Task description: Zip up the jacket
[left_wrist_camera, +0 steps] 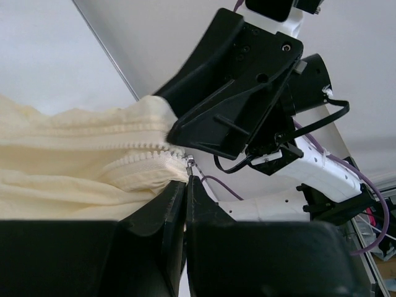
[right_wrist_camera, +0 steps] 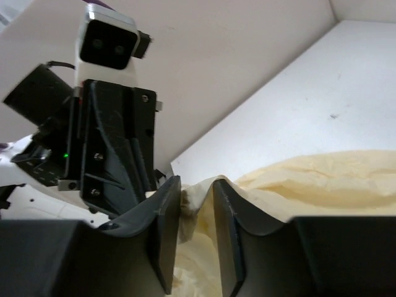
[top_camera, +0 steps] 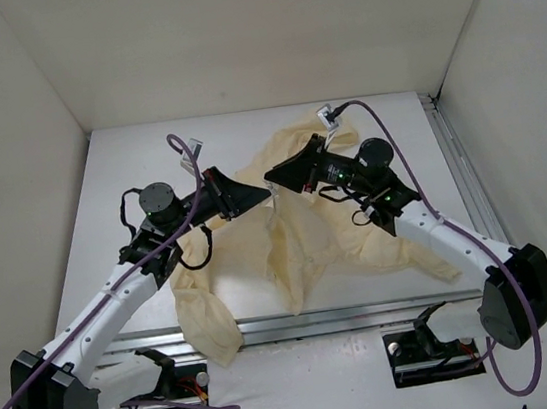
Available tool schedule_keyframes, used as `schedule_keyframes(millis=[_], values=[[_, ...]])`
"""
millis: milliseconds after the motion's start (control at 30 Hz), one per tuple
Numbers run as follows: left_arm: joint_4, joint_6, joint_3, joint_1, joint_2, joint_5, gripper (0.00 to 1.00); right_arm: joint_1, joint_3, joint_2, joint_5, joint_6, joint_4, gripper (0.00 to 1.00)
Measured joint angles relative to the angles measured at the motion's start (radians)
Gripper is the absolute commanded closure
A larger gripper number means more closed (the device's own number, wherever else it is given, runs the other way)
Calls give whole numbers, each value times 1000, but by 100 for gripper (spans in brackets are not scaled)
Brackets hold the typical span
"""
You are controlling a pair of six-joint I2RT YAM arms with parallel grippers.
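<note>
Two hands meet above the tabletop [top_camera: 148,171] at the jacket [top_camera: 307,230]: left hand [left_wrist_camera: 186,179] pinched shut on its zipper pull [left_wrist_camera: 189,163], right hand [right_wrist_camera: 197,182] narrowly parted around cream fabric.

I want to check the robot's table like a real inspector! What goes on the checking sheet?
Surface: white table, bare where the jacket is not lying.
Job's things: cream jacket, crumpled, its middle lifted up to both grippers; zipper open beside the left tips.
Clutter: nothing seen.
Grippers: left gripper shut, seemingly pinching the jacket by the zipper; right gripper a little open, fabric between its jaws.
Cables: purple cables loop loosely along both arms.
Surroundings: white walls on three sides; metal rail along the table's right edge.
</note>
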Motion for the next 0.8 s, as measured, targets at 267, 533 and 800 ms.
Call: schedule_keyframes(millis=[267,533,800], values=[[19,-29,-13,0,-5,1,100,-7,142,-19,76,-217,-358,44],[24,-55,-14,0,-4,2,100,-41,171,-134,146,-343,-562,39],[26,-68,-14,3,-3,2,100,-47,171,-217,116,-412,-684,40]])
